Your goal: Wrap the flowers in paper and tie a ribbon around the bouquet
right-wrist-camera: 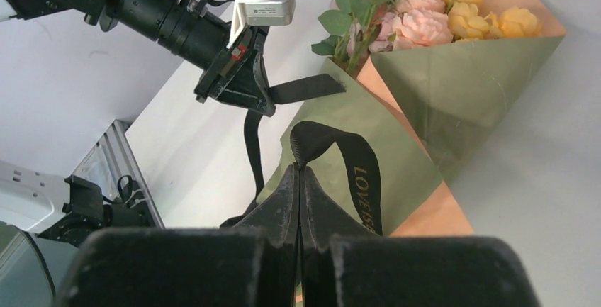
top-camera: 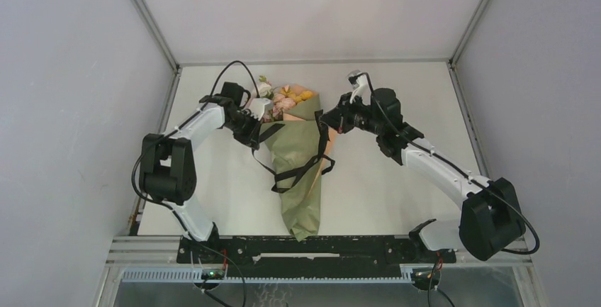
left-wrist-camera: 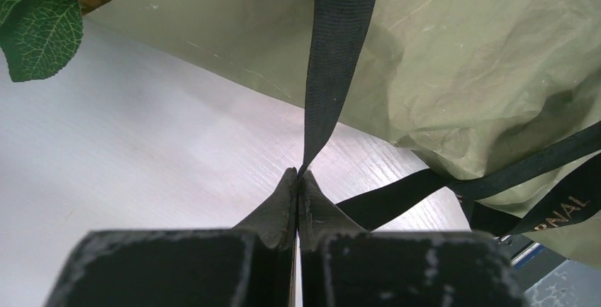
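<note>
On table [top-camera: 227,201], bouquet [top-camera: 301,179] lengthwise, blooms [top-camera: 287,100] far, tip near, both jaws clenched on ribbon [top-camera: 322,140].

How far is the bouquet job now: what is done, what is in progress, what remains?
Done: the flowers lie wrapped in the paper cone. In hand: the black ribbon crosses the cone, and the left gripper and the right gripper each pinch a part of it, shut. Left: no finished knot or bow shows, so the tying remains.
</note>
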Robot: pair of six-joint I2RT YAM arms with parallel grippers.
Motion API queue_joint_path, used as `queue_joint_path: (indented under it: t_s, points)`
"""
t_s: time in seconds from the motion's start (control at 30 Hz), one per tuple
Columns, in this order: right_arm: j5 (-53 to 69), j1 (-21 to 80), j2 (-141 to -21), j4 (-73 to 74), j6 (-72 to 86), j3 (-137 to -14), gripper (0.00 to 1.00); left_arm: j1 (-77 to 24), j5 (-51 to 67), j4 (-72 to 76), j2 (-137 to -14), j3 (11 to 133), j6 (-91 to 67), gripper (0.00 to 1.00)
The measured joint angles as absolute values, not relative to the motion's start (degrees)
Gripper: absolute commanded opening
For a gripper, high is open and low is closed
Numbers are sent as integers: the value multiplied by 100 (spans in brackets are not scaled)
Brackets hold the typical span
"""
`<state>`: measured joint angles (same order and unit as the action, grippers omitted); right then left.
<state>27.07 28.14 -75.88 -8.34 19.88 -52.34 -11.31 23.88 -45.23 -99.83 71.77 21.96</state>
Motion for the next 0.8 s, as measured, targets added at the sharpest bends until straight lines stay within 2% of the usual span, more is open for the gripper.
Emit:
queue_joint_path:
  t_s: [0.23,0.3,0.43,0.5,0.6,0.8]
  points:
    - [2047,3055,-8309,-725,1835,-6257,0,-1155,2086,-4547,-9749,7262,2141,0]
    - [1931,2241,-8141,-998,2005,-5892,0,-735,1719,-4268,-9487,7118,2206,0]
    - [1441,-1804,-7649,-1288,2558,-4329,0,1772,1026,-3225,-9094,6390,2528,0]
    - [1369,-2808,-7531,-1164,2840,-3640,0,2930,976,-3061,-9214,6143,2545,0]
    - [1551,-2873,-7415,-904,2982,-2954,0,3380,764,-3037,-9229,5732,2797,0]
    - [1916,-3385,-7017,-928,3035,-2845,0,3356,801,-2895,-9249,5697,3068,0]
